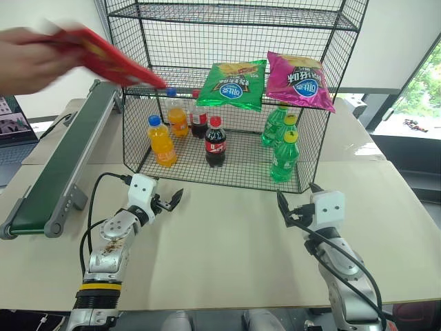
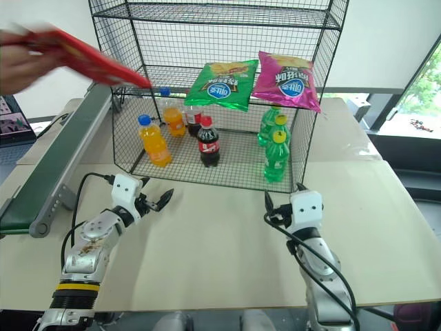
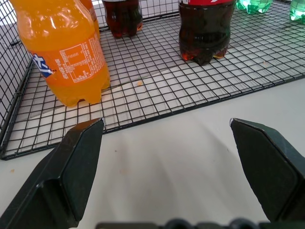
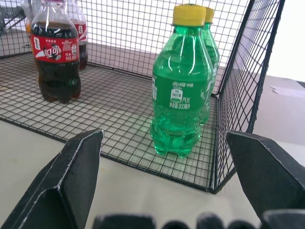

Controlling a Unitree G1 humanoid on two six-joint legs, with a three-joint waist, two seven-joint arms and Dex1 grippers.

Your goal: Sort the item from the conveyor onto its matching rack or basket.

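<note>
**Red chip bag on its way to the conveyor; both grippers wait empty**

A person's hand (image 1: 27,58) holds the red chip bag (image 1: 103,55) in the air above the conveyor (image 1: 62,165), beside the black wire rack (image 1: 227,89). The left gripper (image 1: 167,202) and right gripper (image 1: 291,210) hover over the desk (image 1: 227,255), jaws spread wide, holding nothing. Best to wait until the bag lies flat on the belt, then pinch an edge and lift it to the tier with the green chip bag (image 1: 236,84) and pink chip bag (image 1: 300,79).
</note>
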